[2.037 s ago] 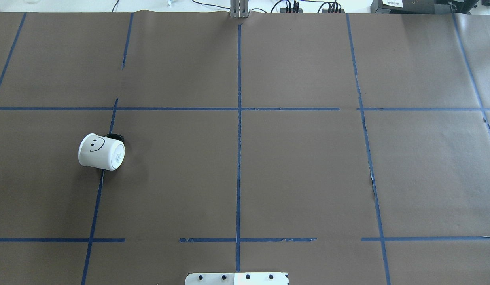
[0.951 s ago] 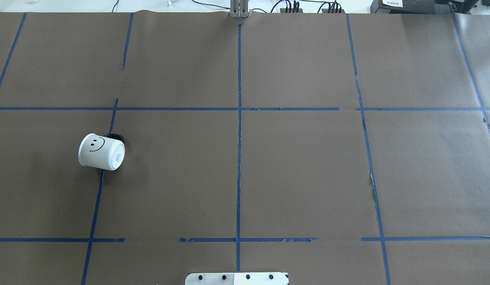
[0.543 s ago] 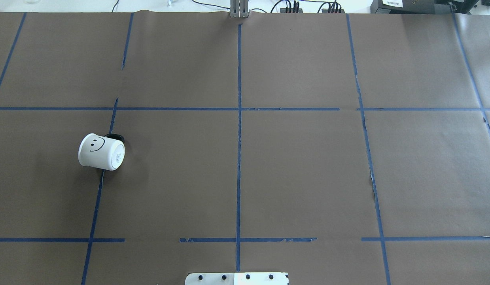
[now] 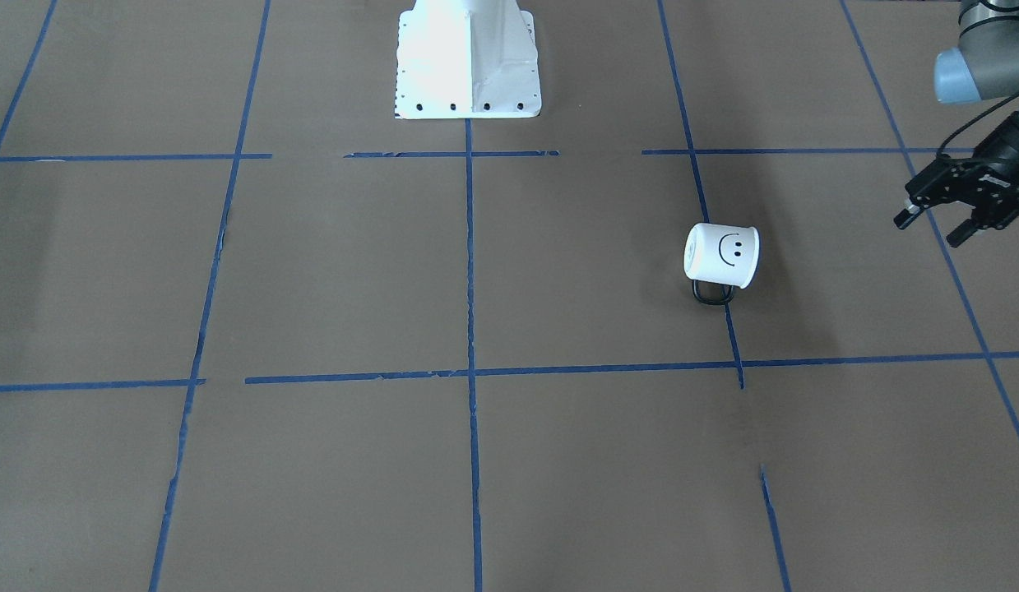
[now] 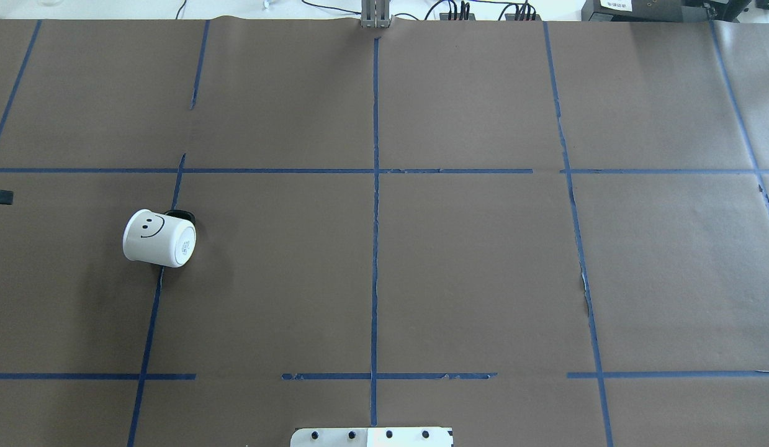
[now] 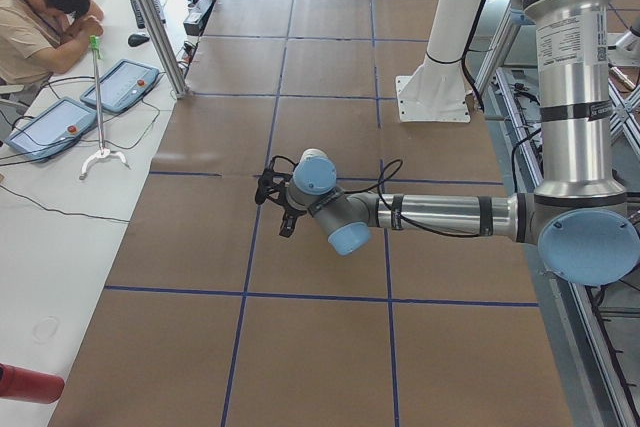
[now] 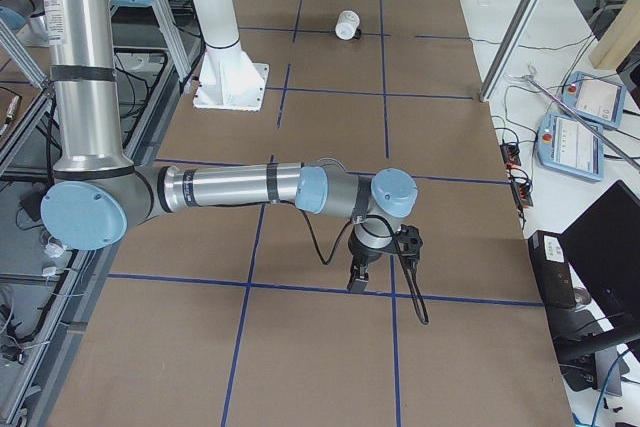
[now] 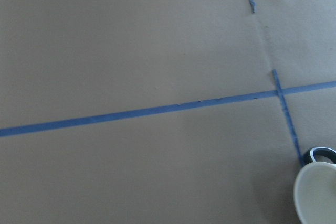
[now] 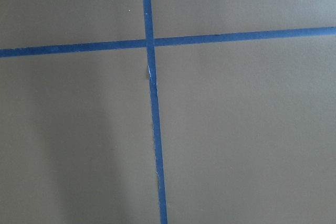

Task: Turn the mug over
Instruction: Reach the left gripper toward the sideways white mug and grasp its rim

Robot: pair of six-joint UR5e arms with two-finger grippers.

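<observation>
Left gripper [image 4: 930, 231], jaws spread, hangs well apart from the mug [image 4: 721, 255] (lying on its side).

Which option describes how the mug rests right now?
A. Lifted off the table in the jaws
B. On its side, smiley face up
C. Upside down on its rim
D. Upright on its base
B: the mug lies on its side, with its smiley face upward and its round base showing in the overhead view.

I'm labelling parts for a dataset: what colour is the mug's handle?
Black. The handle of the mug shows best in the exterior front-facing view, below the white body.
</observation>
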